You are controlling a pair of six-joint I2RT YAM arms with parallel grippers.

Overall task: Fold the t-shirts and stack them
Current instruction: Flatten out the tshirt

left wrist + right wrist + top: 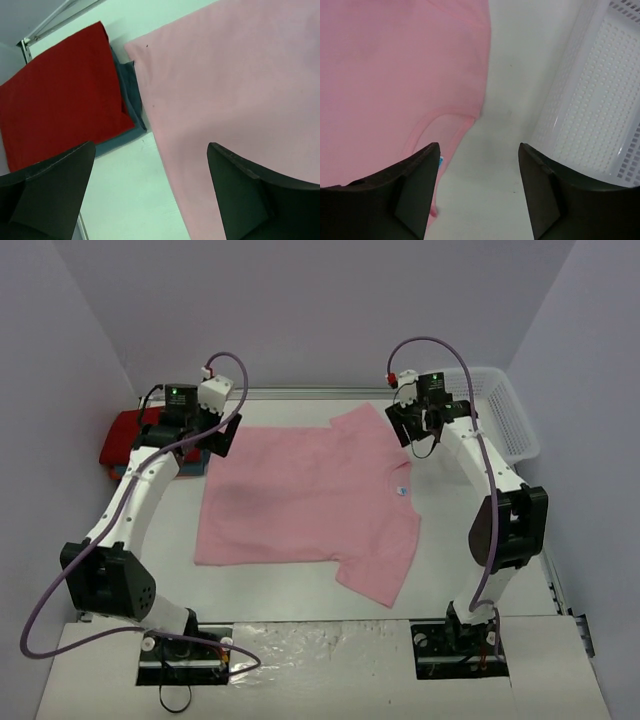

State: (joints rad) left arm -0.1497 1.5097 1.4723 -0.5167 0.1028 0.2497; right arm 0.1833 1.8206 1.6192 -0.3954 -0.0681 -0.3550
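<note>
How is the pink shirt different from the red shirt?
The pink shirt is spread out flat with its sleeves showing; the red shirt is folded into a rectangle. The pink shirt covers the middle of the table; the red shirt sits at its far left edge. The pink shirt lies on the table; the red shirt rests on a blue shirt. Both are plain cloth.

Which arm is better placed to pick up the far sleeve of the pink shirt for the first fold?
Right. The right gripper hangs open just beside the far sleeve of the pink shirt. The left gripper is open over the far hem corner, near the red shirt.
</note>
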